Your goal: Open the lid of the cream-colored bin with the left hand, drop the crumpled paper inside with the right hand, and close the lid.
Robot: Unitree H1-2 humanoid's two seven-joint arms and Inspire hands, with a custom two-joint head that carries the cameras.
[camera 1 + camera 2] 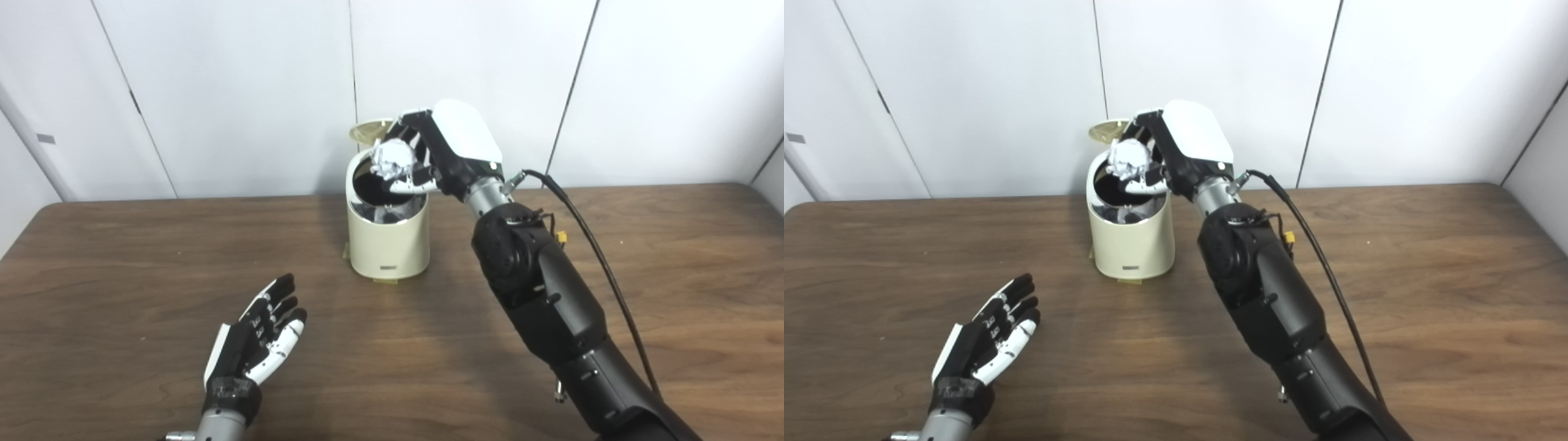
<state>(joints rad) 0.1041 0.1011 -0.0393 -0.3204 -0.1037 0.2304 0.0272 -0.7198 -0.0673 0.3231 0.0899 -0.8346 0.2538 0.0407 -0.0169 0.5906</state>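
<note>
On the brown wooden table [122, 257], the right hand [441, 153] is pinching the crumpled white paper ball [392, 158] directly above the open cream-colored cylindrical bin [387, 242], while the left hand [260, 334] is resting spread and empty, well apart.

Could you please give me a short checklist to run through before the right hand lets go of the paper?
1. Round tan lid of the cream-colored cylindrical bin raised: ok.
2. Crumpled white paper ball held in the right hand: ok.
3. Paper above the bin's opening: ok.
4. Left hand open, low over the brown wooden table, clear of the bin: ok.
5. Room left inside the bin: cannot tell; the inside looks dark.
</note>
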